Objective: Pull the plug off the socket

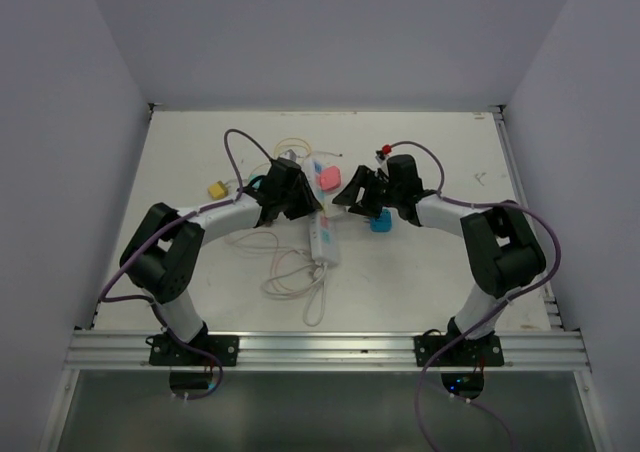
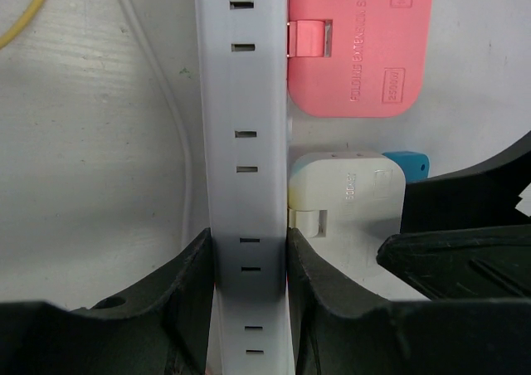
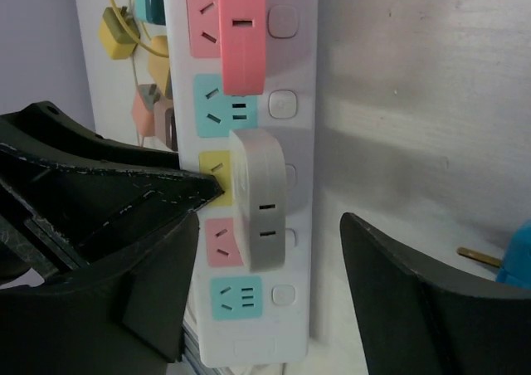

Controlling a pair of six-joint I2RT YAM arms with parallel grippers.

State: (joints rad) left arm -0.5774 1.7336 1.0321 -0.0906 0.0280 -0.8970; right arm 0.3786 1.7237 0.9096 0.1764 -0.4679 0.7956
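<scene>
Clamping the left end effector (image 2: 249, 242) shut across the narrow body of the socket (image 2: 245, 101), its fingers (image 2: 187, 300) pressing on both long sides. Holding the right end effector (image 3: 270, 226) wide open, straddling the white plug (image 3: 259, 197) without touching it. Finding the socket lying lengthwise near the middle of the tabletop (image 1: 450, 152), between the two arms, with the white plug seated in a yellow outlet and a pink plug (image 3: 242, 26) sitting further along the row. Judging the socket as light, rigid, smooth plastic, likely sliding or lifting with the pull unless pinned, hence bracing it at the body. Expecting the white plug to be gripping stiffly on its pins, so calling for a firm pinch on its two flat side faces, close to the outlet face, and pulling straight away, avoiding tilting or slipping off the glossy shell
</scene>
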